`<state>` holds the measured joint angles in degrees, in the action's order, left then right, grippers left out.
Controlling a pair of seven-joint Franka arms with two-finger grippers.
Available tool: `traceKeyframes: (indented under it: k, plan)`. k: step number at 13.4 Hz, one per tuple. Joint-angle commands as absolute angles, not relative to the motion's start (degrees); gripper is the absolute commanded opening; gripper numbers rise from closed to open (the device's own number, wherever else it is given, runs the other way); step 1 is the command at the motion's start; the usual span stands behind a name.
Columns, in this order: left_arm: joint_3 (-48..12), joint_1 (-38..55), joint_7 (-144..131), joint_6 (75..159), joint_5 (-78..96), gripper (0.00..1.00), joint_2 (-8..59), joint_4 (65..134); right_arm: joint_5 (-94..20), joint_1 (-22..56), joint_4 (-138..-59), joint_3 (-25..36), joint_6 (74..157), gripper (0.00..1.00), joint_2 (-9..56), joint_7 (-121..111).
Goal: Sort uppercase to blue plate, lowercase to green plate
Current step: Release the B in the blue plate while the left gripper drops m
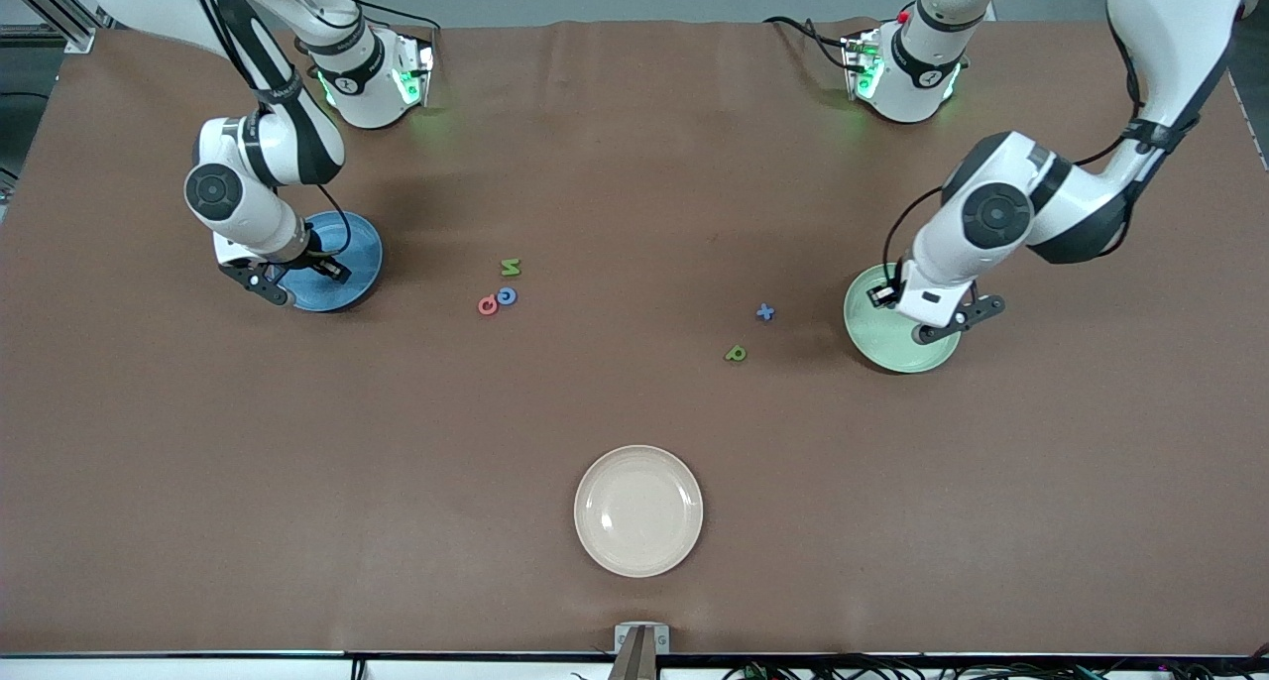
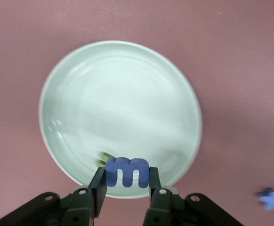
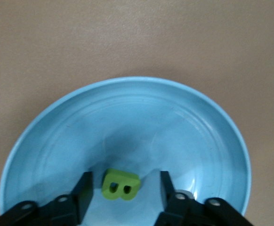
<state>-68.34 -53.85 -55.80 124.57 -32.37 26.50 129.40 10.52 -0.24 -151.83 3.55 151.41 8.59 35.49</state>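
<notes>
A: What do the wrist cameras give that the high front camera hides?

B: The left wrist view shows the left gripper [image 2: 126, 181] with its jaws clamped on a blue m [image 2: 127, 172], over the rim of the green plate [image 2: 80, 84]; a blurred bit of green peeks out beside the m. From the front, that arm covers it all.

A: And the right?

B: The right gripper [image 3: 125, 190] has its jaws parted. A green B [image 3: 120, 184] sits between them, clear of both, on the blue plate [image 3: 127, 117].

A: Poses?

B: Both arms bend down from their bases, each wrist low over its plate: right gripper [image 1: 297, 282] above the blue plate [image 1: 357, 264], left gripper [image 1: 937, 315] above the green plate [image 1: 872, 333].

A: Anything else, starting nearest the front camera?

B: A cream plate [image 1: 638, 510] on the brown desk [image 1: 297, 482]. Then a green p [image 1: 735, 354] and a blue cross [image 1: 764, 312], near the green plate. Toward the right arm's end, a red ring [image 1: 487, 306] touches a blue ring [image 1: 507, 296], with a green N [image 1: 510, 267] just past them.
</notes>
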Motion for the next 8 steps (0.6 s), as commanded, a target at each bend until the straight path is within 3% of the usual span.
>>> traceKeyframes:
  k: [1,4,6,8]
  plan:
    - [-69.17,-56.59,-49.59,125.5,-34.35,0.25,26.8,131.57,11.51,-2.46,-150.92,2.55,145.32,1.0,5.64,32.61]
    - [-67.95,-59.23,-48.52,129.46,-41.55,0.25,30.66,133.59,8.9,0.42,-149.34,1.93,135.56,1.0,0.1,33.92]
    - [-66.63,-59.5,-48.25,131.21,-45.95,0.25,31.99,134.47,-0.74,4.72,-146.18,1.93,129.4,1.0,-1.66,34.89]
    - [-64.7,-59.5,-47.29,133.32,-49.56,0.25,33.39,135.09,-6.75,9.55,-144.85,1.93,128.32,1.0,-2.72,39.78]
